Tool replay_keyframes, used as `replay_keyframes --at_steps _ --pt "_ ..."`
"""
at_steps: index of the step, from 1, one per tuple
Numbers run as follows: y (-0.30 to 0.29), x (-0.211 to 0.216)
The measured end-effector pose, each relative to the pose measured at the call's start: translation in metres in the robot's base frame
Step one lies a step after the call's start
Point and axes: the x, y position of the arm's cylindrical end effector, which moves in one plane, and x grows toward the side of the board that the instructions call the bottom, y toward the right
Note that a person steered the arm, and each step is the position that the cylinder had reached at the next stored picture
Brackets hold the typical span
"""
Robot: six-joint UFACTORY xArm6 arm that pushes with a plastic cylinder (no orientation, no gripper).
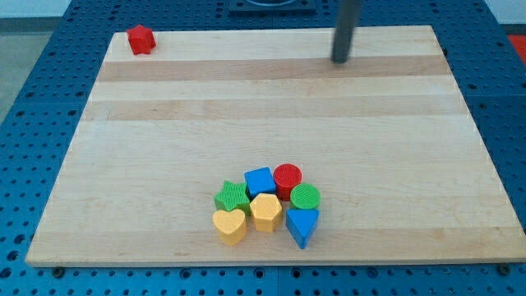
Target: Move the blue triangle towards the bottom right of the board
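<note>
Hovering near the view's top, right of centre, my tip [340, 60] is seen at the lower end of a straight dark rod, over bare wood and well apart from every block. No jaws are carried by the rod (it simply ends in a blunt point), so nothing is pinched or pressed by it, and whether the point actually touches the wood cannot be told.

The wooden board [164, 123] is laid on a blue perforated table [37, 74]. Near the board's bottom edge, a little right of centre, seven blocks are gathered in a tight cluster. The blue triangle [302, 225] is found at the cluster's bottom right corner, its point directed towards the view's bottom, just under the green cylinder [305, 196] and just beside the yellow hexagon [265, 211]. A yellow heart [229, 225] is placed at the cluster's bottom left, with a green star [233, 197] above it. The blue cube [260, 181] and the red cylinder [288, 178] make up the cluster's upper row, side by side.

One red block [141, 39], of an angular shape not clearly made out, is set alone at the board's top left corner, well apart from the rest.
</note>
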Motion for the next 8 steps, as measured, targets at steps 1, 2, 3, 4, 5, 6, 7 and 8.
replay_keyframes --at_steps 1,2,3,4,5,6,7,8 --pt "-0.102 0.014" --pt "-0.212 0.048" --pt "-0.309 0.09" --pt "-0.363 0.173" --pt "-0.338 0.239" --pt "-0.27 0.293" --pt "-0.236 0.323" --pt "-0.206 0.336"
